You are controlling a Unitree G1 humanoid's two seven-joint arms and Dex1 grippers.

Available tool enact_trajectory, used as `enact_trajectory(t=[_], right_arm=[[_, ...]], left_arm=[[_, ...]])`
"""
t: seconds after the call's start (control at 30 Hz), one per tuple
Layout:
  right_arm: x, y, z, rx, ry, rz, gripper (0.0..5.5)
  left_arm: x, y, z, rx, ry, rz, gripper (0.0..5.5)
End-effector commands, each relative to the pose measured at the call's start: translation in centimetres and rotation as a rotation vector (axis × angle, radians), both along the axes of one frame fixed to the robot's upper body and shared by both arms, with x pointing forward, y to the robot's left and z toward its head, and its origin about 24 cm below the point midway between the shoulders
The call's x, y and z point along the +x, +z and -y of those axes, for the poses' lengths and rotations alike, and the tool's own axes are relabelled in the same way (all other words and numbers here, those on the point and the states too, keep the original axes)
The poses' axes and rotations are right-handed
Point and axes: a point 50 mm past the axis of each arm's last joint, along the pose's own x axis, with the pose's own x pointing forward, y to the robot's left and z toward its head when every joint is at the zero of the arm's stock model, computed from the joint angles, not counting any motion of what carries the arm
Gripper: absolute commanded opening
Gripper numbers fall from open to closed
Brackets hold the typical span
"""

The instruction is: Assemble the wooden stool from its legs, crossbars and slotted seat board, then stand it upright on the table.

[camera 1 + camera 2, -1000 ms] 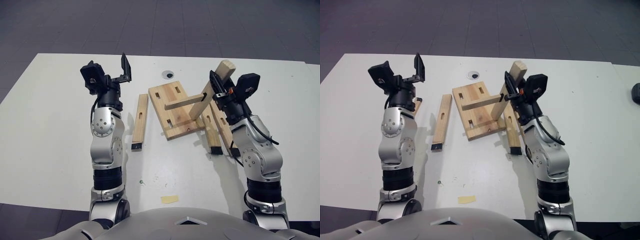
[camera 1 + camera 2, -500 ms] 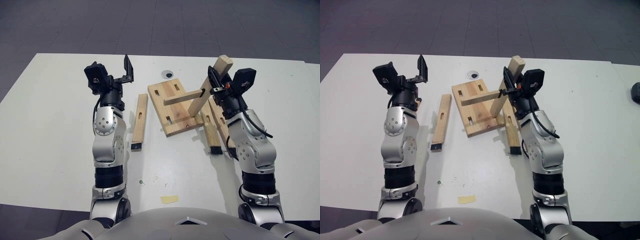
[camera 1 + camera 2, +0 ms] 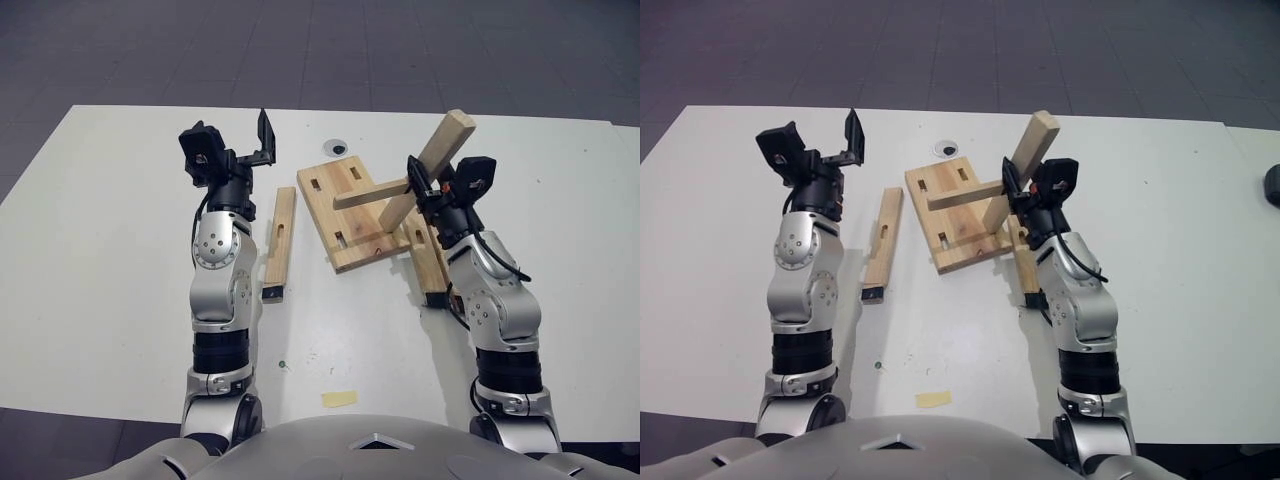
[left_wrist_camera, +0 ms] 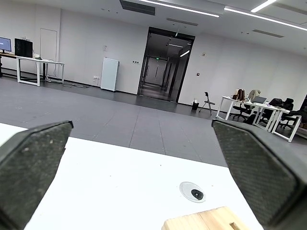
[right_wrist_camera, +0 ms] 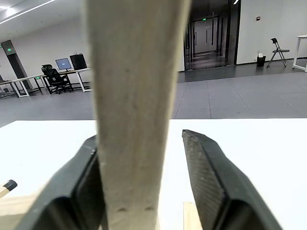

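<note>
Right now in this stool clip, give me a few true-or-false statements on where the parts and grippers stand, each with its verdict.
1. The left gripper is open and empty. True.
2. The seat board stands upright on four legs. False: it lies flat on the table, and a single tilted leg rises from it.
3. A crossbar sticks out sideways from the tilted leg, over the seat board. True.
4. The right gripper is far from every part. False: it is at the tilted leg.
5. A loose leg lies on the table between the left arm and the seat board. True.
</note>
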Motion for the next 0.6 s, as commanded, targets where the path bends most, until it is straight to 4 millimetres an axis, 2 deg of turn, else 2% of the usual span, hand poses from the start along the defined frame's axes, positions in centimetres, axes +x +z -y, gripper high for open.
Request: enact_trajectory(t=[0.03, 0.17, 0.3, 0.47, 0.53, 0.6], right_arm=[[0.0, -1.2, -0.1, 0.002, -0.015, -0.063, 3.29], [0.2, -0.3, -0.2, 0.055, -0.013, -0.01, 3.91], [0.2, 1.7, 0.4, 0.111, -0.006, 0.077, 4.65], [-0.3, 5.9, 1.0, 0.12, 0.053, 0.222, 5.38], [-0.5, 7.7, 1.3, 0.105, 0.075, 0.282, 5.38], [-0.4, 10.4, 2.6, 0.158, 0.048, 0.37, 5.38]], left_arm=[[0.2, 0.3, 0.4, 0.015, -0.017, 0.013, 5.4], [0.3, 0.3, 1.0, 0.017, -0.039, 0.014, 5.4], [0.2, 0.1, 1.5, 0.018, -0.06, 0.012, 5.4], [0.2, 0.1, 1.2, 0.021, -0.052, 0.007, 5.4], [0.1, -0.1, 0.8, 0.027, -0.04, -0.007, 5.4], [0.0, -0.6, 0.0, 0.049, -0.011, -0.049, 5.4]])
